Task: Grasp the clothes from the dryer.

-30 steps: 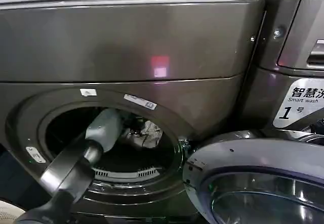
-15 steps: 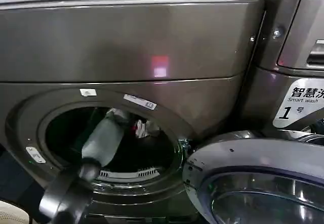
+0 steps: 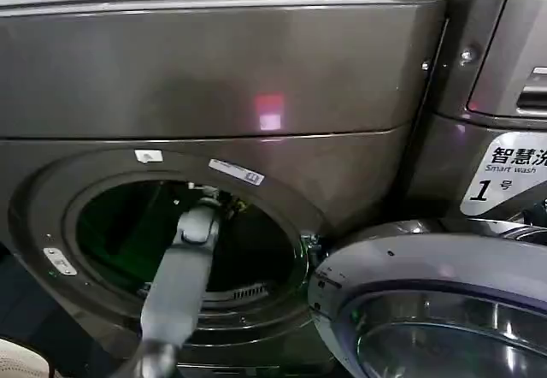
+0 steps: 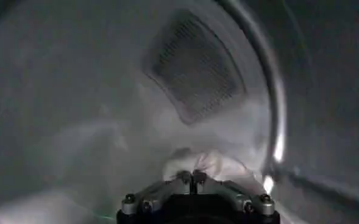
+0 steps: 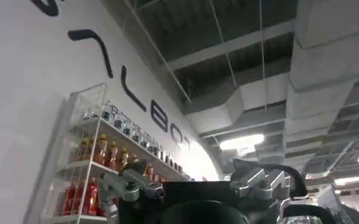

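Left gripper: reached deep through the dryer porthole toward the pale clothes lying just ahead; finger state cannot be told.

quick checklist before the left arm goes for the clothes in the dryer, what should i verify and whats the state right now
1. Door clear of the opening: ok. The dryer porthole is open, its door swung aside to the right.
2. Left arm inside the drum: ok. The left tool is past the rim, deep in the drum.
3. Garment in front of the tool: ok. A pale bunched cloth lies just ahead of it in the left wrist view.
4. Left tool open for the grasp: cannot tell.
5. Second, olive-green garment located: cannot tell.
6. Right arm out of the way: ok. The right tool points up toward the ceiling, away from the dryer.
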`<state>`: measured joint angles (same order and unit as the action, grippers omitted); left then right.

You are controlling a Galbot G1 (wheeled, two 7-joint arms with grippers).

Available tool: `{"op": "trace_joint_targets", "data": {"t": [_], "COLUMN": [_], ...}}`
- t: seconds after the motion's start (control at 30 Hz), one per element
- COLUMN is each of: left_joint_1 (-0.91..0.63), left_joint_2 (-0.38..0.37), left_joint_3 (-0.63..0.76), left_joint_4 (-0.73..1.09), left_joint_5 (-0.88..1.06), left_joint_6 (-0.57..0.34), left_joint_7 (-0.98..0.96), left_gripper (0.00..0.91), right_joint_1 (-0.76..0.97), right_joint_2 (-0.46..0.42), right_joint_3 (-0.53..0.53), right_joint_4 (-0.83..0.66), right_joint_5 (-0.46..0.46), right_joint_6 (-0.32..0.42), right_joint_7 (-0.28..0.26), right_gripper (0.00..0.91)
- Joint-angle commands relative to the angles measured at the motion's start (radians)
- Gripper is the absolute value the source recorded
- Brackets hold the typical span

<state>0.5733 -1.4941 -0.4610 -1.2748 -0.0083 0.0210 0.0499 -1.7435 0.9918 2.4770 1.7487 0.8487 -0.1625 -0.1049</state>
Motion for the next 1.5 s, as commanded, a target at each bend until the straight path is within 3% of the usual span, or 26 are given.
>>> {"op": "trace_joint_targets", "data": {"t": [0.03,0.2,1.5], "left_joint_1": [0.207,0.247,0.268], "left_joint_2": [-0.025,-0.026,-0.024], "left_joint_3": [-0.057,-0.055,-0.045], "left_joint_4": [-0.232,-0.287,-0.29], "left_joint_5": [-0.072,-0.075,-0.036], "left_joint_6": [-0.155,-0.193,-0.152], "left_joint_7": [-0.126,-0.118,-0.081], "left_gripper": [0.0,0.0,0.0], "right_joint_1": [0.002,-0.003,0.018], "right_joint_2": [-0.005,-0.007,-0.018], "right_joint_3": [-0.004,-0.002,-0.007], "right_joint_4": [0.006,-0.003,-0.006], "right_joint_5": [0.035,0.033,-0.002], "right_joint_6": [0.038,0.044,0.045], "right_joint_7": [0.002,-0.002,-0.021], "right_gripper": [0.907,0.907,0.907]}}
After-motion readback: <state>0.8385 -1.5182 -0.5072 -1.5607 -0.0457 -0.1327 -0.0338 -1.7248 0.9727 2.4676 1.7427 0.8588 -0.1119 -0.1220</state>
